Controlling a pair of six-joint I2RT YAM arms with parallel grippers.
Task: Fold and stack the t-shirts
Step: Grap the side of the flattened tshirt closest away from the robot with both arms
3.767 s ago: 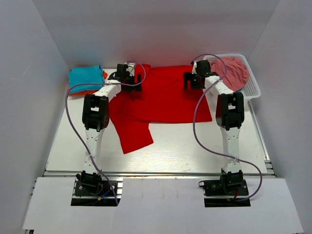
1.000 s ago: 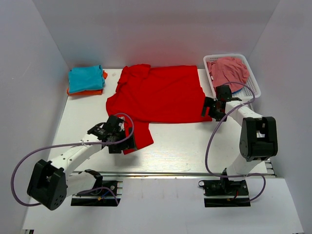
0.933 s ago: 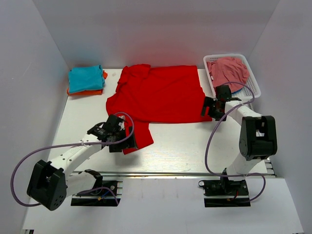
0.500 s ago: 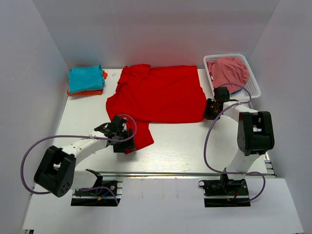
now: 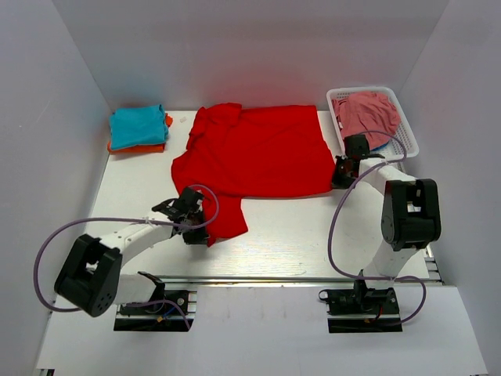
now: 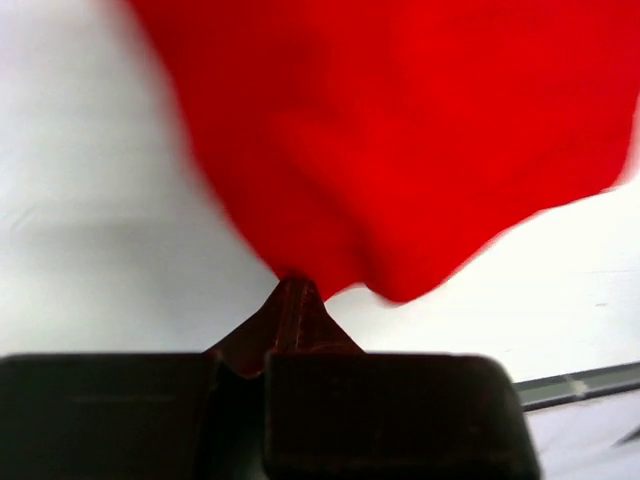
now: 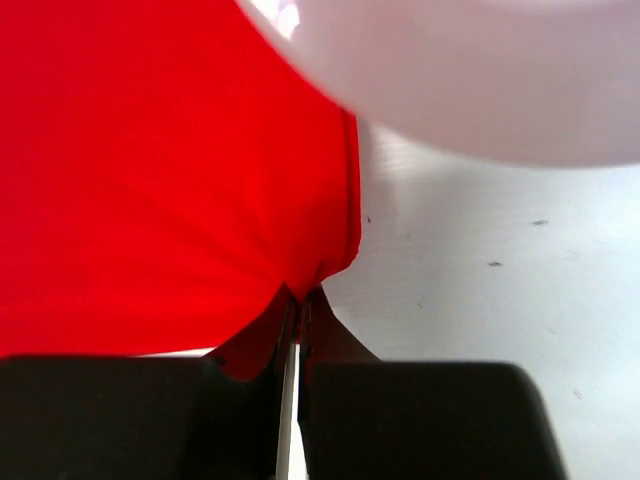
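A bright red t-shirt (image 5: pixel 250 153) lies spread on the white table, one sleeve trailing toward the front left. My left gripper (image 5: pixel 199 232) is shut on the near corner of that sleeve; in the left wrist view the red cloth (image 6: pixel 400 150) bunches at the closed tips (image 6: pixel 294 285). My right gripper (image 5: pixel 339 177) is shut on the shirt's near right hem corner; the right wrist view shows the hem (image 7: pixel 180 170) pinched at the tips (image 7: pixel 300 295). Folded teal (image 5: pixel 137 124) and orange (image 5: pixel 139 147) t-shirts are stacked at the back left.
A white basket (image 5: pixel 407 141) holding a pink garment (image 5: pixel 368 112) stands at the back right, just behind my right gripper. White walls close in both sides and the back. A metal rail (image 5: pixel 250 277) runs along the table's near edge.
Both grippers have gone from open to shut on the red t-shirt. The left one slid in onto the sleeve corner; the right one moved onto the hem corner. The shirt's near edges have puckered slightly.
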